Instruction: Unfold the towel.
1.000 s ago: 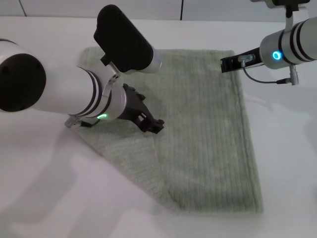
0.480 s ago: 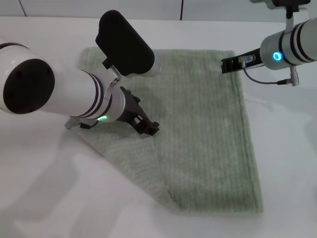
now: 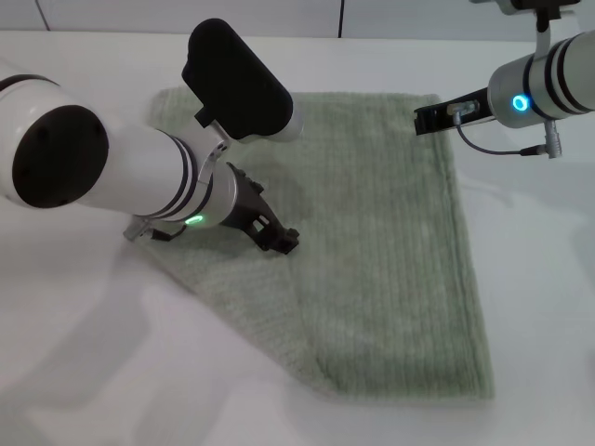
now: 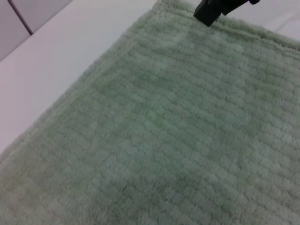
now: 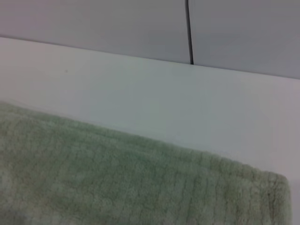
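The pale sage-green towel (image 3: 381, 242) lies flat on the white table, with its far edge straight and its near left side cut by a slanted edge. A crease runs from below my left gripper toward the near edge. My left gripper (image 3: 282, 240) hovers low over the towel's left middle. My right gripper (image 3: 429, 120) sits at the towel's far right corner. It also shows in the left wrist view (image 4: 212, 10), above the ribbed cloth (image 4: 178, 126). The right wrist view shows the towel's far hem (image 5: 140, 173).
The white table (image 3: 102, 353) surrounds the towel on all sides. A grey wall panel (image 5: 93, 23) rises behind the table's far edge. My left arm's bulky white forearm (image 3: 102, 167) covers the towel's left part.
My left gripper has drawn back slightly to the left over the towel. The right arm and the towel have not visibly moved.
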Controlling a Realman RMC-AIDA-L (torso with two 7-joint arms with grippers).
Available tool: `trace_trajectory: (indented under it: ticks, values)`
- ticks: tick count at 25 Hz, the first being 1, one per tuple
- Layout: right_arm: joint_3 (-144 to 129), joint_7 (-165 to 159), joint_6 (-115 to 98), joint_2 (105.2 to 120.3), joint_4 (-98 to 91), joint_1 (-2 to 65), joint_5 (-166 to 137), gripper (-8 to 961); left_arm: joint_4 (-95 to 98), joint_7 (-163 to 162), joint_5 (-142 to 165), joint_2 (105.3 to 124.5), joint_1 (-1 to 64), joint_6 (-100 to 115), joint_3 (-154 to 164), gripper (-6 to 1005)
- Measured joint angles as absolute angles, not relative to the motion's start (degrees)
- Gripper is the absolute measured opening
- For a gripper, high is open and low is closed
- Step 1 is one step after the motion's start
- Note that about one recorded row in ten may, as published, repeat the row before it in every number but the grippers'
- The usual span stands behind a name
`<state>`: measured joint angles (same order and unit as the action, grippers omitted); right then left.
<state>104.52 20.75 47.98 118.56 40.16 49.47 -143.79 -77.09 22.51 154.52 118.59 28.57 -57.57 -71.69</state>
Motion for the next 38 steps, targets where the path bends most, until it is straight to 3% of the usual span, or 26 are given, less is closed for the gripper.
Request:
trace_trajectory:
  ticks: [38]
  values:
    - [104.65, 20.90, 47.69, 118.39, 40.27, 49.62, -143.79, -1, -78.51, 18.26, 157.83, 118.67, 30.29, -60.59, -71.74, 735]
